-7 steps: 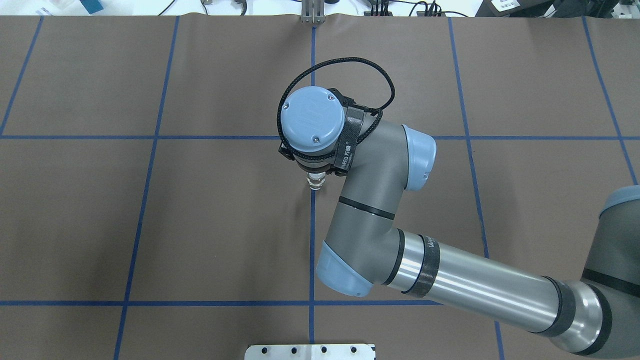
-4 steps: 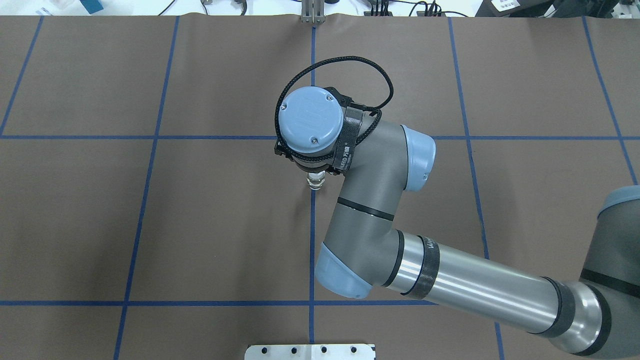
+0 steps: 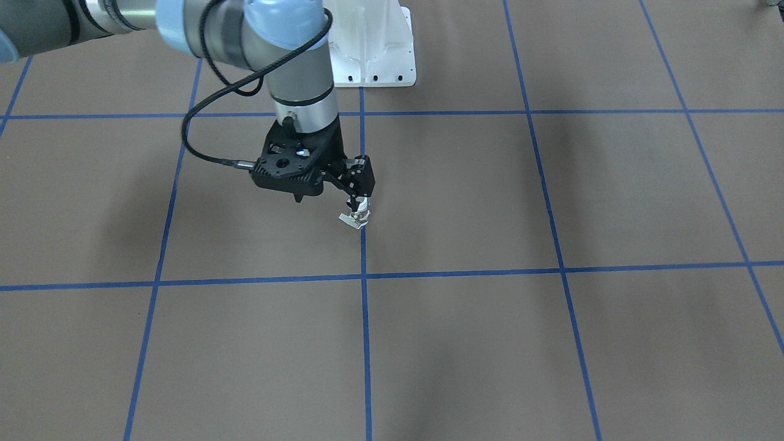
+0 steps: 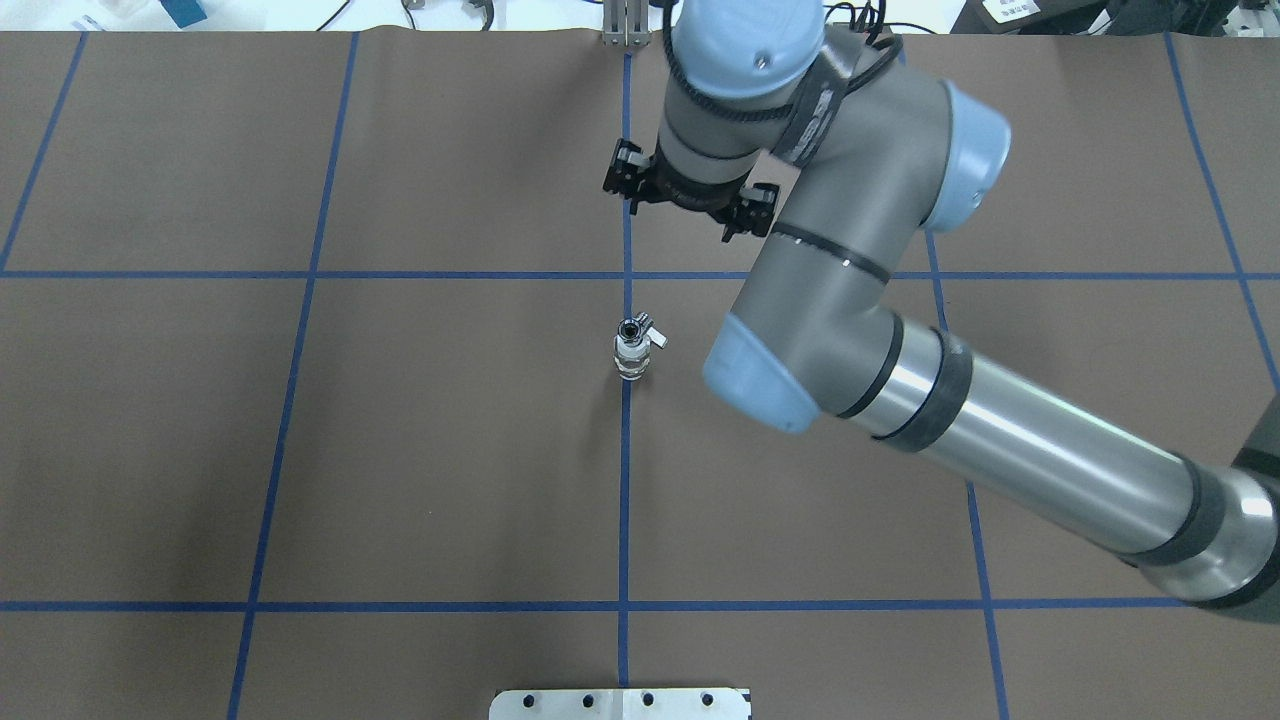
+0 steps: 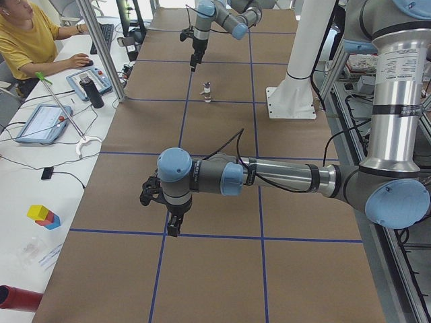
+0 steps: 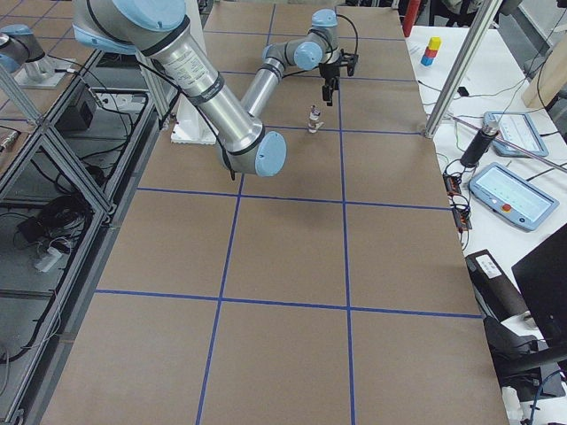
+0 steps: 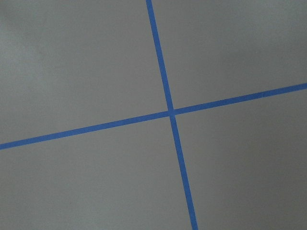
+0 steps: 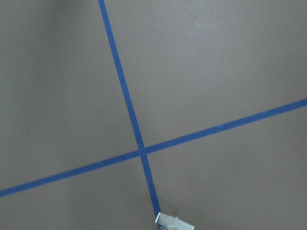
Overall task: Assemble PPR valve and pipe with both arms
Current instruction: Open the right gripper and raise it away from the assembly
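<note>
The PPR valve [image 4: 630,343] stands upright on the middle blue line, its white lever tab [image 4: 655,339] sticking out. The shiny pipe [image 4: 630,369] seems joined under it, but it is too small to be sure. In the overhead view my right gripper [image 4: 690,195] is raised beyond the valve and apart from it, its fingers open under the wrist. The right wrist view shows only the tab [image 8: 173,222] at its bottom edge. The front-facing view agrees: my right gripper [image 3: 361,205] only looks close to the valve [image 3: 356,218]. My left gripper [image 5: 174,225] hovers over bare table; I cannot tell its state.
The brown table cover [image 4: 400,450] carries a blue tape grid. The white pedestal base [image 3: 373,55] stands at the robot's side. An operator, tablets and a bottle [image 5: 94,91] are at a side desk beyond the table's far edge.
My right arm has lifted off the fitting and moved toward the far side of the table. The valve, formerly half hidden under the wrist, now stands alone on the line.
</note>
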`<action>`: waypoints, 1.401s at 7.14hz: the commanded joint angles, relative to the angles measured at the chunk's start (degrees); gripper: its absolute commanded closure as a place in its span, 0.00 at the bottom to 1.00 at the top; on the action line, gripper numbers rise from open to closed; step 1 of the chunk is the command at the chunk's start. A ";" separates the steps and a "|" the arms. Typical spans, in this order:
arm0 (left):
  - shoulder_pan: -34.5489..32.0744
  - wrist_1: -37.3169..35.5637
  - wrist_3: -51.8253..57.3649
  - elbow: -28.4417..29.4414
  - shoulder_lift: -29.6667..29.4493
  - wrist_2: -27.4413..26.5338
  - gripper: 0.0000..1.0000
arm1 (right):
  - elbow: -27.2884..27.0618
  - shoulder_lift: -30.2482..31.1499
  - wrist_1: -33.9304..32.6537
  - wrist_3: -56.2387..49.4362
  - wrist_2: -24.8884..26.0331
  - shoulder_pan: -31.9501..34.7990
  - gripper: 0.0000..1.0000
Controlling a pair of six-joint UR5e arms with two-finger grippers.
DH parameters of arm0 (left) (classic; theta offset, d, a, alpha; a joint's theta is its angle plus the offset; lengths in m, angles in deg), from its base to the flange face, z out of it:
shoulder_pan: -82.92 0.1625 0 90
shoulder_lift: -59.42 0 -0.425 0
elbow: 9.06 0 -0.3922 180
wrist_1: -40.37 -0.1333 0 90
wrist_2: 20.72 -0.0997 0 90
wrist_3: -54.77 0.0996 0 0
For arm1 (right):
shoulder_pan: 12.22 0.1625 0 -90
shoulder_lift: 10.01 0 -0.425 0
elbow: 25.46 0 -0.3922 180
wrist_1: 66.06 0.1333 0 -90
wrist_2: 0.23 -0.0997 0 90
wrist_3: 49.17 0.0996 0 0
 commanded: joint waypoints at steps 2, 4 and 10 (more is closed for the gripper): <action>0.00 1.30 0.10 0.78 2.47 1.85 0.00 | -2.20 10.22 -0.34 -26.14 -16.49 19.43 0.00; -0.17 1.13 0.01 -0.18 2.48 1.68 0.00 | -1.94 18.91 -0.34 -48.43 -18.03 27.01 0.00; -0.09 1.04 0.45 -3.51 5.01 -0.96 0.00 | 0.70 51.05 15.05 -82.65 -21.20 39.08 0.00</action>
